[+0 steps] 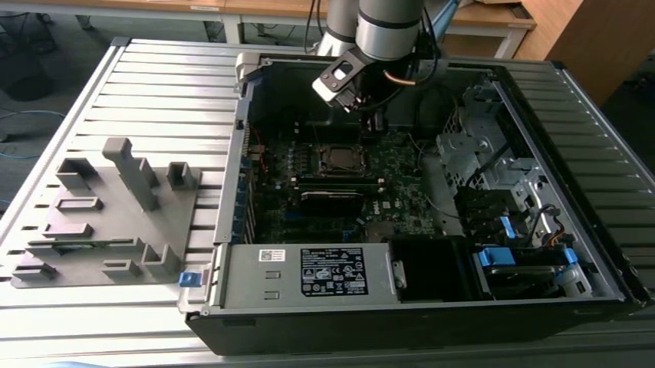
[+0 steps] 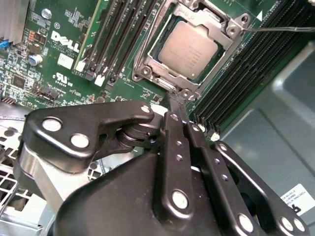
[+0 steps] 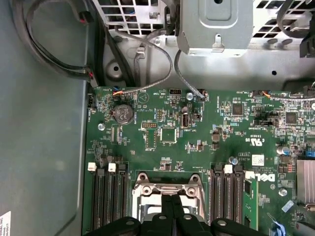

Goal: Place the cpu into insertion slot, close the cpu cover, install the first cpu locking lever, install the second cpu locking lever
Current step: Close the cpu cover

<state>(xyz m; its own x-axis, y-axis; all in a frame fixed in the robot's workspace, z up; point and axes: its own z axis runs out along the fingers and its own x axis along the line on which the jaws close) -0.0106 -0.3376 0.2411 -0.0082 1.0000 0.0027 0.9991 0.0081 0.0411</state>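
Cpu (image 2: pixel 189 49) just ahead of the closed claw (image 2: pixel 178 112), apart.

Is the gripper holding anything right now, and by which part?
Nothing seems held: the gripper is shut, its tip at the edge of the slot, where the cpu lies.

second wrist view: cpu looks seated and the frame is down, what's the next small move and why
Probably a short shift of the gripper, shut at the edge of the insertion slot, toward the thin lever rod jutting over the memory slots. The cpu already sits in the slot and the cpu cover lies flat around it, while that rod looks unlatched.
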